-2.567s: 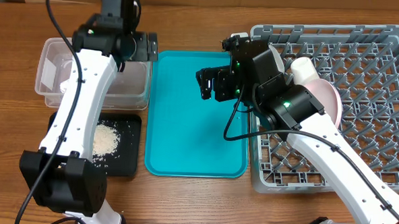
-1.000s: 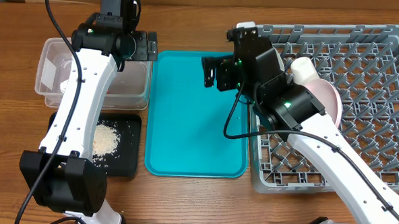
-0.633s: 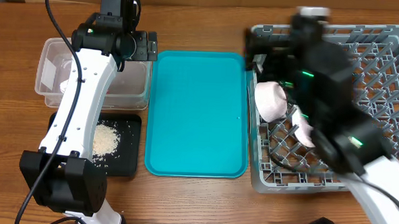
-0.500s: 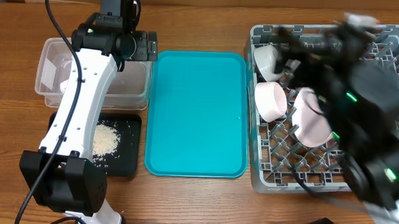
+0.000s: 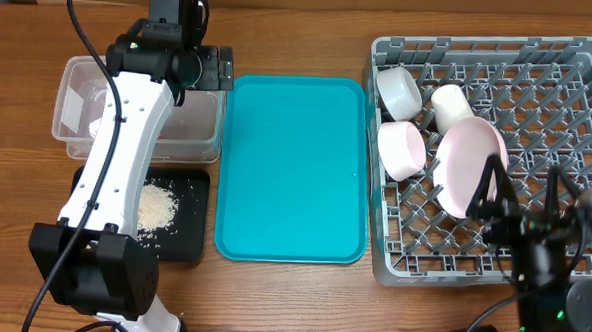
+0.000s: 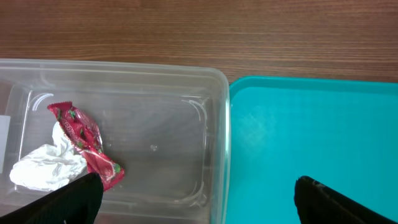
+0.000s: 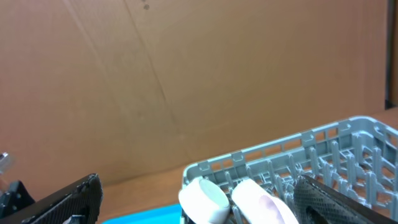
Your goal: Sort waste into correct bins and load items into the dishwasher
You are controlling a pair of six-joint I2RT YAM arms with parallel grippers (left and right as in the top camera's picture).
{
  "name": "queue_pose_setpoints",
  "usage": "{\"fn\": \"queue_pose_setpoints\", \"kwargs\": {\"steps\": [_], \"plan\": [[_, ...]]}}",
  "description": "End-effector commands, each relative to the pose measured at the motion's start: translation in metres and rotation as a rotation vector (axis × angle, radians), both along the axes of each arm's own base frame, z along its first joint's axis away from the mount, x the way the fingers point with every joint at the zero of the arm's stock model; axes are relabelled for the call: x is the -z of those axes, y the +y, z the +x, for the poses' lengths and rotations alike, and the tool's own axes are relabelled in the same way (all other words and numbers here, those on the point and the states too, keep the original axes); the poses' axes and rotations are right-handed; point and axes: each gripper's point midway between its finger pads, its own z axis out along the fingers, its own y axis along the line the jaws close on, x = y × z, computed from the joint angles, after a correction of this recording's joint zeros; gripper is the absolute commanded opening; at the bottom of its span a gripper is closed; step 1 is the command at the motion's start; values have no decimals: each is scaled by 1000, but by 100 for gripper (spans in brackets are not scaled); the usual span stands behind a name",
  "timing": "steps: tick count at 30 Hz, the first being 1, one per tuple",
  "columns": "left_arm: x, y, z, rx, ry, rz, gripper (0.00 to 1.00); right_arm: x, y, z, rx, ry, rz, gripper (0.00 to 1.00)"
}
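My left gripper (image 5: 218,71) hangs open and empty over the right end of the clear tub (image 5: 78,106). In the left wrist view the gripper (image 6: 199,208) spans the tub wall (image 6: 217,124). The red wrapper (image 6: 84,140) and white tissue (image 6: 43,168) lie inside the tub. Rice grains (image 5: 157,205) lie in the black tray (image 5: 191,237). The grey dish rack (image 5: 580,88) holds two cups (image 5: 399,90) (image 5: 447,101), a bowl (image 5: 402,151) and the pink-white plate (image 5: 471,166). My right gripper (image 5: 525,201) is open and empty above the rack's front part. In the right wrist view (image 7: 199,208) it faces the cups (image 7: 202,199).
The teal tray (image 5: 291,166) lies between the bins and the rack; it also shows in the left wrist view (image 6: 311,137). A brown cardboard wall (image 7: 186,74) stands behind the table. The right arm's base sits at the front right corner.
My right arm has swung from above the teal tray back over the rack to the front right, uncovering the cups, bowl and plate. The left arm has not moved.
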Motion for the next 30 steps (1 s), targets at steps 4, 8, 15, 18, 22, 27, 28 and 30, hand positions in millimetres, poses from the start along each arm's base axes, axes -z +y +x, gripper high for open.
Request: {"fn": "queue_pose_setpoints", "kwargs": {"steps": [4,8,15,18,22,27,28,30], "plan": [[0,-1,2,5,-1,15,100,47,-2,-5,-7,-63,4,100],[0,-1,2,5,0,15,100,69,-2,-3,-17,-118,9,100],[0,-1,2,5,-1,15,100,78,-3,1,-20,-233,7,100],[0,-1,2,5,0,15,100,80,-4,3,-19,-263,7,100],[0,-1,2,5,-1,15,100,91,-3,7,-20,-271,8,100],[0,-1,2,5,-1,15,100,114,-3,14,-20,-231,7,100],[0,-1,2,6,0,15,100,118,-3,15,-20,-223,7,100],[0,-1,2,5,0,15,100,121,-3,15,-19,-212,5,100]]}}
